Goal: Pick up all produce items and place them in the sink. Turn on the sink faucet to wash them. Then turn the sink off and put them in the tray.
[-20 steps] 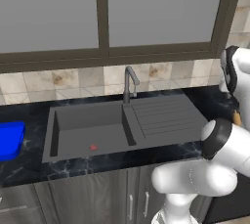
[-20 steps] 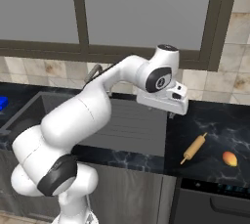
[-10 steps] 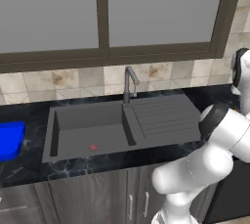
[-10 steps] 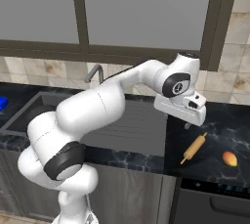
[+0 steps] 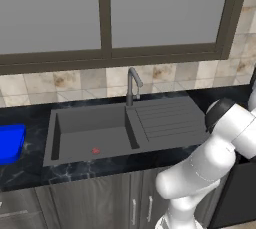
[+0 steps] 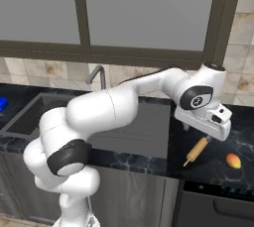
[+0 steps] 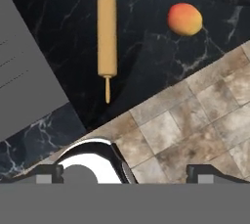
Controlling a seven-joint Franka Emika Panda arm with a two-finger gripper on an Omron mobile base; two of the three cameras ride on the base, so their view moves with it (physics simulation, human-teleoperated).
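The produce item, a small yellow-orange fruit (image 6: 233, 160) with a red blush, lies on the black counter at the far right, beside a tan rolling pin (image 6: 196, 150). My gripper (image 6: 201, 133) hangs just above and behind the rolling pin, left of the fruit. In the hand view the fruit (image 7: 185, 19) is at top right, and my gripper (image 7: 126, 173) is open and holds nothing. The dark grey sink (image 5: 90, 135) with its faucet (image 5: 132, 85) is to the left. The blue tray (image 5: 10, 143) sits at the counter's far left.
The ribbed drainboard (image 5: 167, 118) lies between the basin and the rolling pin (image 7: 107, 34). A tiled backsplash (image 7: 195, 130) and a window rise behind the counter. A dark appliance front (image 6: 218, 191) borders the counter below the fruit.
The arm has swung to the right, from over the drainboard's edge to above the rolling pin, closer to the fruit. The jaws stayed open.
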